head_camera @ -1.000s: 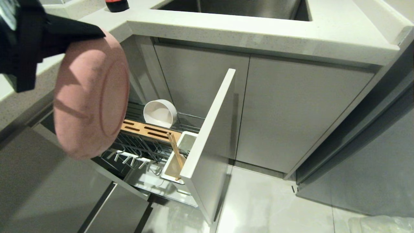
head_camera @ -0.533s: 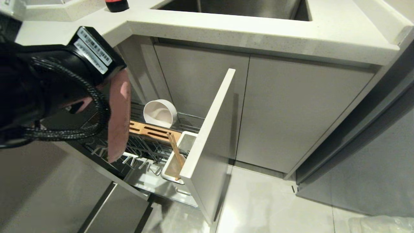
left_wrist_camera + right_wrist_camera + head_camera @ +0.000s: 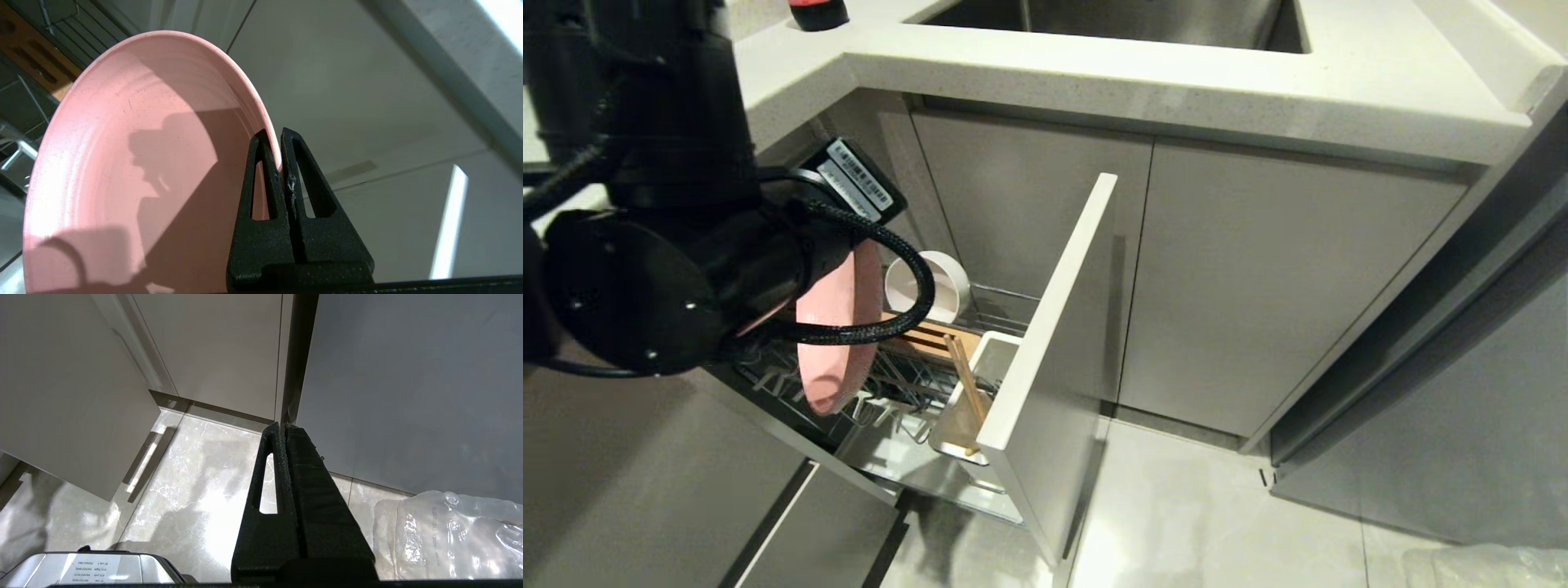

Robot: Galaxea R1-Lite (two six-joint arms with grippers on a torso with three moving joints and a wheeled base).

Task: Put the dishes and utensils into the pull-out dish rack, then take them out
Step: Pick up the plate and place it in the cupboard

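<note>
Matt speckled plate (image 3: 135, 163), wooden strip (image 3: 935, 333)

i see the plate (image 3: 837, 327) on edge over the prongs (image 3: 866, 404) in the pull-out dish rack (image 3: 1045, 351), the bowl (image 3: 935, 282) behind the wooden strip (image 3: 935, 335), and the chopsticks (image 3: 968, 384) in the utensil cup (image 3: 996, 351) by the front panel.

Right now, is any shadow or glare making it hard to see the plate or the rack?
Left wrist view: the left gripper throws a hard dark shadow across the plate, whose rim stays readable. Head view: the left arm blocks much of the rack, and its wires are dim. Right wrist view: bright glare on the floor, far from the work.
</note>
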